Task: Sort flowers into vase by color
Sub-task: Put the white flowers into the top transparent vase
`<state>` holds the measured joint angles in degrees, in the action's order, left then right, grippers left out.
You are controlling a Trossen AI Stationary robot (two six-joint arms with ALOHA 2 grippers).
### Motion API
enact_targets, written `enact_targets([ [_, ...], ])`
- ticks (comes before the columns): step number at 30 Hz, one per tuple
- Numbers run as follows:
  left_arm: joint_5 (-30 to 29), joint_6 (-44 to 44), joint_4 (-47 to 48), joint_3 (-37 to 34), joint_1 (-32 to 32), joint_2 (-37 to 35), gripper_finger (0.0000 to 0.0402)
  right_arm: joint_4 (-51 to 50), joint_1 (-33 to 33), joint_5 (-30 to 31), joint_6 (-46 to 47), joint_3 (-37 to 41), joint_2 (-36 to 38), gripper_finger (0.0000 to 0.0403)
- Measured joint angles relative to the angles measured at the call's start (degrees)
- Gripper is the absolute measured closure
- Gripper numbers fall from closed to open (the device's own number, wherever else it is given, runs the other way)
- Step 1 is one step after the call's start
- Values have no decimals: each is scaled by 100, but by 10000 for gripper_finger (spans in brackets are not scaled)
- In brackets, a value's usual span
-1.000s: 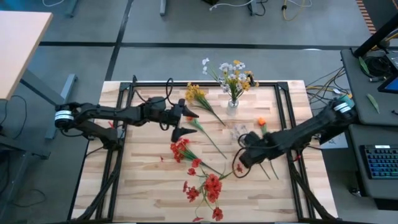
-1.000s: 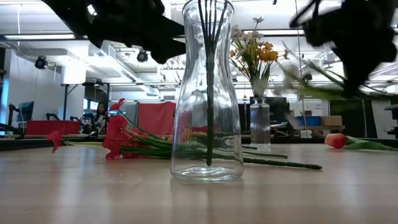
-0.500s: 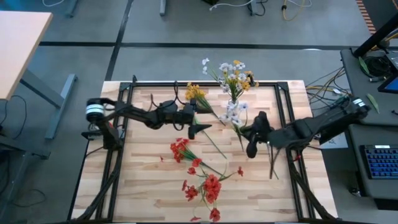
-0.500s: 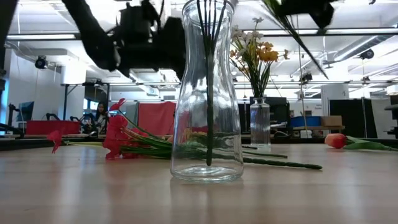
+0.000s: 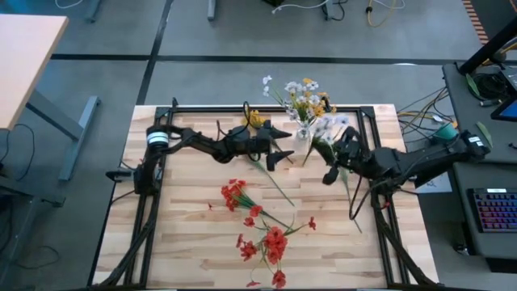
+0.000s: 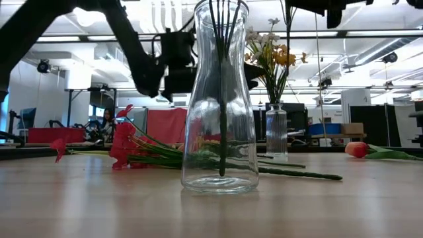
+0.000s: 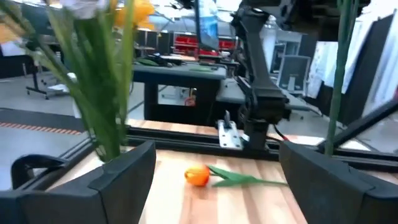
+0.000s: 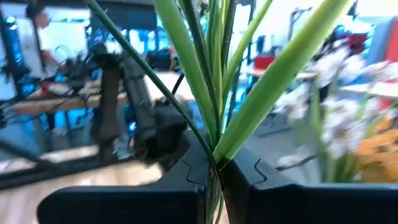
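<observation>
My right gripper (image 5: 329,171) hovers right of centre, shut on a white flower spray (image 5: 331,127). My left gripper (image 5: 284,145) stands open and level beside the far vase (image 5: 303,135), which holds white and yellow flowers; a yellow spray (image 5: 255,120) lies just behind it. In the left wrist view an orange tulip (image 7: 198,176) lies on the table beyond the open fingers. Red flowers (image 5: 236,194) lie flat mid-table. In the low view a near glass vase (image 6: 221,132) holds dark stems. My right gripper pinches the white spray's green stem and leaves (image 8: 216,152) between its two fingers. The fingers come level from the table's right and lie across the stem. The spray is lifted clear, blossoms toward the far vase, with its lower stem (image 5: 354,212) trailing toward the near edge.
A black frame (image 5: 371,121) runs along the table's sides and far edge. More red blossoms (image 5: 273,242) cluster toward the near edge. Bare wood shows at the near left and near right.
My right gripper has risen and turned from pointing down to level, lifting the white spray off the table and swinging it toward the far vase. My left gripper has reached toward the table's right and sunk, now beside the far vase.
</observation>
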<state>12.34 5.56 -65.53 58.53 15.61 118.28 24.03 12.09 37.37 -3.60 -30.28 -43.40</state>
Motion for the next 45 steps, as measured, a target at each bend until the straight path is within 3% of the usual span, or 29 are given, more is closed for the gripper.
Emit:
enact_targets([
  [7,-18,139,-6,144,162,321,60,-4,-480,-55,-141,-29,338,385],
  [13,-640,220,21,338,155,749,57,15,-815,-332,-293,-44,389,385],
  [20,-594,176,49,590,147,979,57,29,-1158,-529,-329,-44,397,385],
  [26,-574,101,400,634,154,983,51,-126,-1184,-1272,201,-185,483,385],
  [32,-534,-30,414,663,78,936,6,-404,-1183,-1671,583,-203,500,385],
  [38,-698,-739,450,642,93,938,34,-551,-1187,-1638,645,-195,379,385],
  [45,-889,-606,371,813,117,967,36,-564,-1202,-1626,435,-195,231,385],
])
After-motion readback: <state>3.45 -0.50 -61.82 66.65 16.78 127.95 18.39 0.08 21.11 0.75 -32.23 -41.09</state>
